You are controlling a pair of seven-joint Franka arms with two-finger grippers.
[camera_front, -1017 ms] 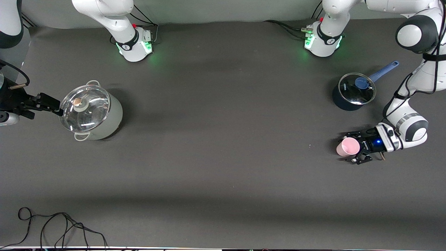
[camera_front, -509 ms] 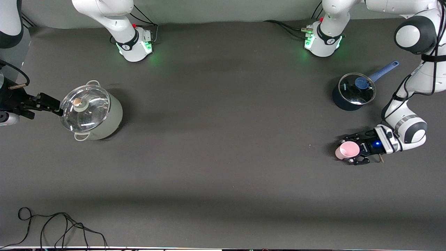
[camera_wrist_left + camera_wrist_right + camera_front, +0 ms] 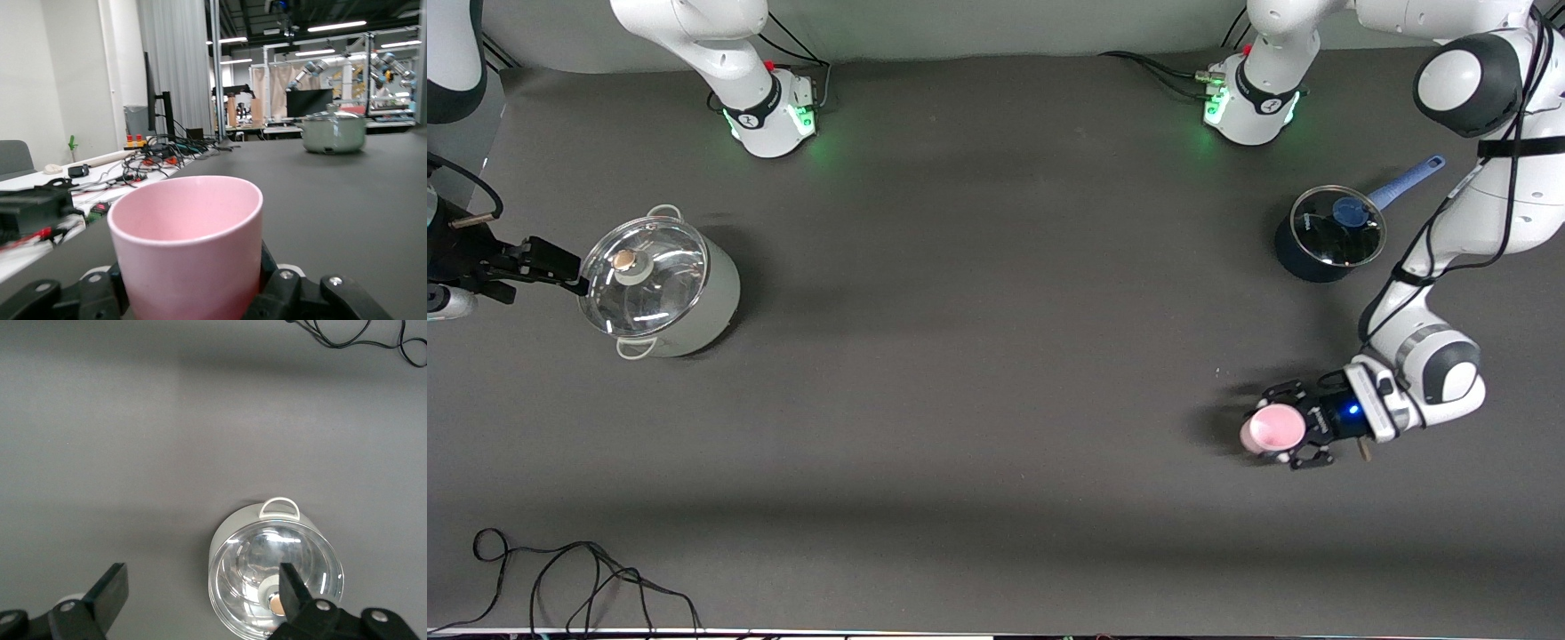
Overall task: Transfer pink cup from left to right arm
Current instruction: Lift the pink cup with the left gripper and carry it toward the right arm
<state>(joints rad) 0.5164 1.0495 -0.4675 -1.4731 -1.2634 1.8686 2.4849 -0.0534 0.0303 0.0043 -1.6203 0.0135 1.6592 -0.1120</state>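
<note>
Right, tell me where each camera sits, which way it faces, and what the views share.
Front view: high across the table, looking down on both arms; left pincer grips the pink cup.
Left wrist view: low on that arm, facing along the table past the pink cup to the green-grey pot.
Right wrist view: above, looking down; open right pincer over that pot.
Shared: the pot.

The table [image 3: 996, 356] between my two grippers lies bare and wide. Near my right gripper [image 3: 543, 264] stands the grey-green lidded pot [image 3: 660, 283], directly beneath it; the dark blue saucepan [image 3: 1327, 233] sits near my left arm's base, clear of my left gripper [image 3: 1294, 431].
</note>
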